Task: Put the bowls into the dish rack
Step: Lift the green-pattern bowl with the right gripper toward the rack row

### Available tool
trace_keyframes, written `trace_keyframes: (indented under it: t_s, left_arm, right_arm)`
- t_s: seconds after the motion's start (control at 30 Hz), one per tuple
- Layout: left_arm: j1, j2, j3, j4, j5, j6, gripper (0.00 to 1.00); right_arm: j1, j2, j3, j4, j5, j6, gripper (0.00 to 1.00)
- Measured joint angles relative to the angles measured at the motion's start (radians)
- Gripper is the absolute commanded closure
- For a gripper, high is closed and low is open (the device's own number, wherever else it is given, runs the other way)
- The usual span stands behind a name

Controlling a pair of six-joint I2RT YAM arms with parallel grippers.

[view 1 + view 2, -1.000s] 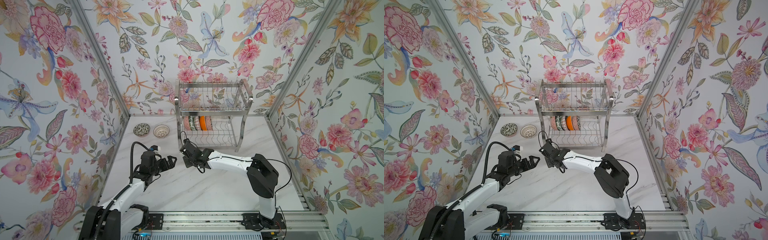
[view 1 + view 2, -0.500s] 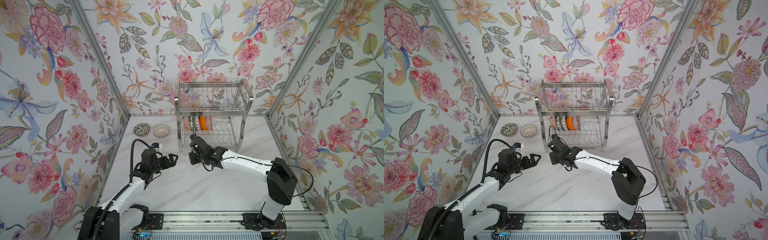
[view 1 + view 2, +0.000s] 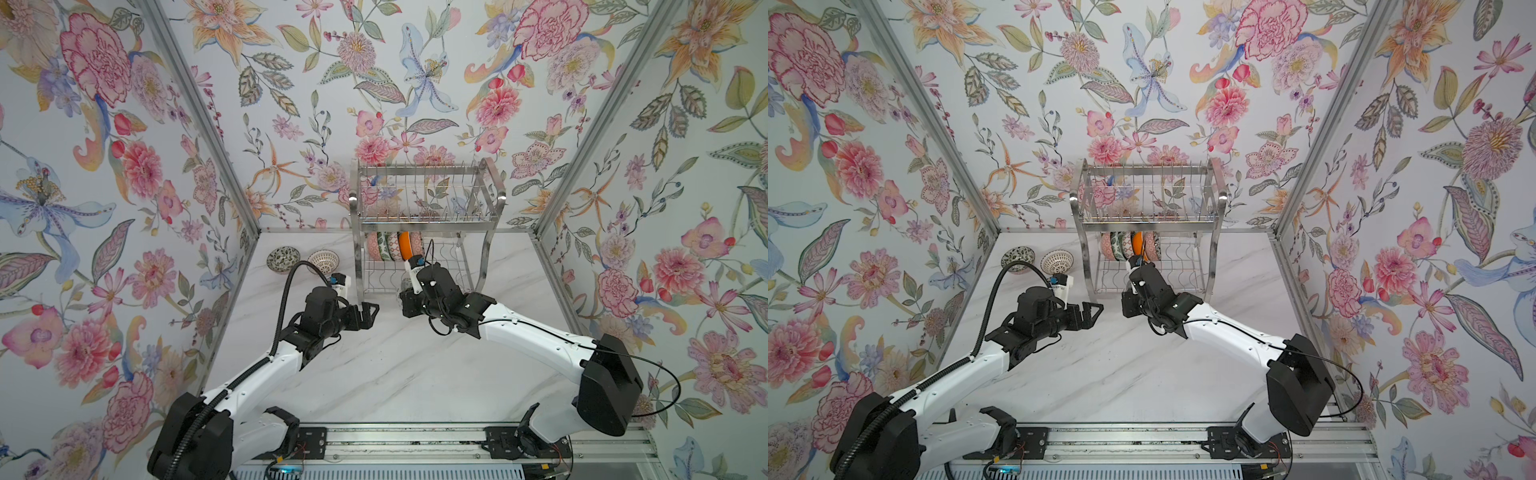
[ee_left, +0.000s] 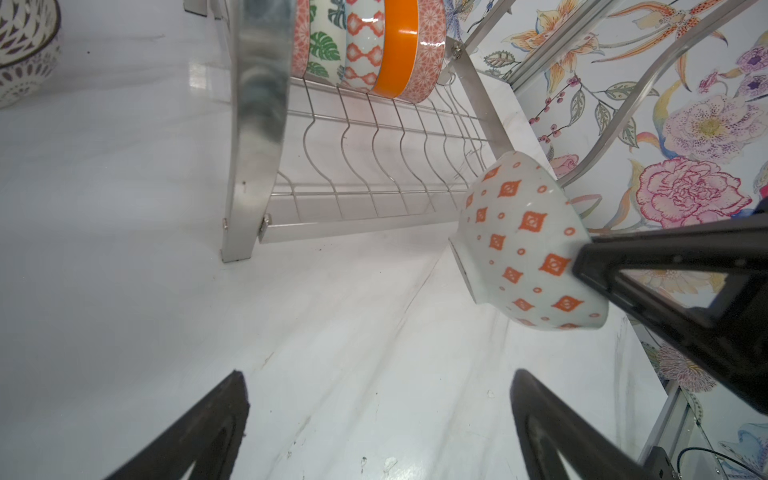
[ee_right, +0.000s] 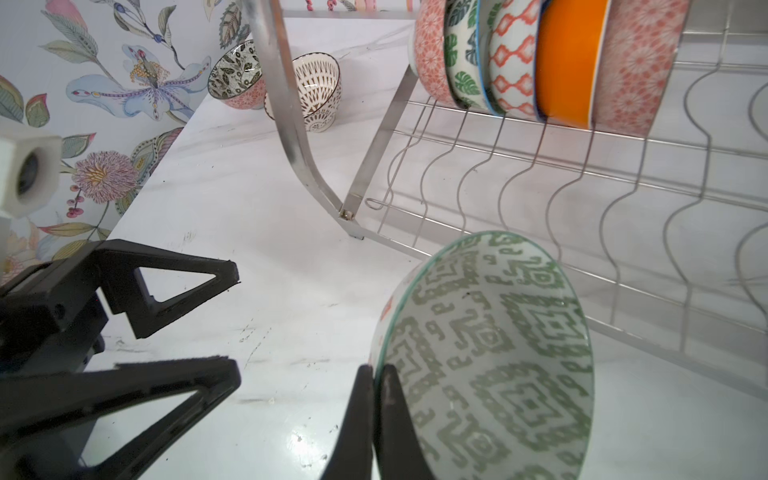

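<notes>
In both top views the right gripper (image 5: pixel 376 374) mostly hides its bowl (image 5: pixel 486 357)

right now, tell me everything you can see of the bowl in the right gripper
The bowl looks like glossy white ceramic: green geometric pattern and thin green rim inside, orange diamonds and rings outside. It hangs tipped on its side above the table, before the dish rack's lower tier. The right gripper pinches its rim; nothing else visibly touches it.
</notes>
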Motion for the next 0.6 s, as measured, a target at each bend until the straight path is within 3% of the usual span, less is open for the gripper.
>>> trace_keyframes:
  t_s: [0.33, 0.6]
  left_arm:
    - [-0.099, 0.147, 0.116, 0.071, -0.077, 0.066, 0.01]
    - [-0.155, 0.250, 0.159, 0.156, -0.126, 0.088, 0.01]
  right_arm:
    - [-0.229, -0.071, -0.094, 0.097, -0.084, 0.001, 1.00]
    - [-0.340, -0.071, -0.149, 0.220, -0.153, 0.008, 1.00]
